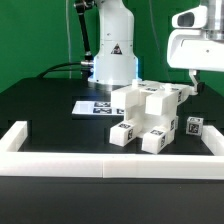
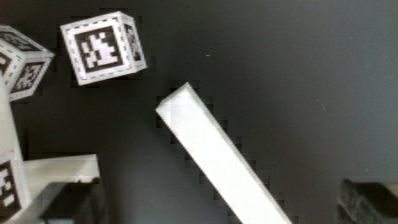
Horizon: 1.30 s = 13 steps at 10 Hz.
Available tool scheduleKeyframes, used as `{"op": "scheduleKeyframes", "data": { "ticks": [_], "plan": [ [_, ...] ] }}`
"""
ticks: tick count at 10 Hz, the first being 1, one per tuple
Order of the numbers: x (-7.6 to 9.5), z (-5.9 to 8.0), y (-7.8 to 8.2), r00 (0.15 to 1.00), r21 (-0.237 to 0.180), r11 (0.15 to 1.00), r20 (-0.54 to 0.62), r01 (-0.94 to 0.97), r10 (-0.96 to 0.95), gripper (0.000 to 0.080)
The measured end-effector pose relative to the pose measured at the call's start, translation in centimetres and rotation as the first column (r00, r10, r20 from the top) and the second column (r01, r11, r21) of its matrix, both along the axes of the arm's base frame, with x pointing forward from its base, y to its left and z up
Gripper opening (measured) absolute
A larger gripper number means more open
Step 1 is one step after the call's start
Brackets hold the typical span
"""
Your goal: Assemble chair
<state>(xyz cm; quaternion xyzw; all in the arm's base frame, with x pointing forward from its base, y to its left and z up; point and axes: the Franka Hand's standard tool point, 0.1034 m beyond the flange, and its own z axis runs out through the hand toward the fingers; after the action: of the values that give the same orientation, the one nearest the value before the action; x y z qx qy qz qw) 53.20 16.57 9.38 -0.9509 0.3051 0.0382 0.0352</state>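
Note:
The white chair pieces [image 1: 148,112] stand bunched in the middle of the black table, each blocky and carrying black-and-white tags. One small tagged block [image 1: 193,125] sits apart to the exterior view's right of them. My gripper [image 1: 190,88] hangs above that side, clear of the pieces, open and holding nothing. In the wrist view the tagged block [image 2: 102,45] lies well ahead of the open gripper [image 2: 217,200], and another tagged piece [image 2: 18,62] shows at the frame edge. Both fingers [image 2: 63,195] stand wide apart.
A low white border rail [image 1: 110,166] runs along the table's front and up both sides. One end of a long white rail [image 2: 222,150] lies on the table under the gripper. The marker board [image 1: 97,107] lies behind the pieces, before the robot base [image 1: 112,65].

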Motion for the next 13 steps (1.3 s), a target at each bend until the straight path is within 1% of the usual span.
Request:
{"op": "scheduleKeyframes", "data": {
  "ticks": [1,4,7,13],
  "plan": [
    [-0.1,-0.5,0.1,1.0,-0.004,1.0,-0.002,-0.005,0.005,0.0649],
    [-0.9,-1.5,-1.3,1.0,-0.013,1.0,-0.014,-0.008,0.008,0.0649],
    [-1.0,-1.9,-2.9,1.0,-0.016,1.0,-0.021,-0.013,0.013,0.0649],
    [-0.4,-1.8,-5.5,1.0,-0.018,1.0,-0.017,0.0,0.0,0.0649]
  ]
}}
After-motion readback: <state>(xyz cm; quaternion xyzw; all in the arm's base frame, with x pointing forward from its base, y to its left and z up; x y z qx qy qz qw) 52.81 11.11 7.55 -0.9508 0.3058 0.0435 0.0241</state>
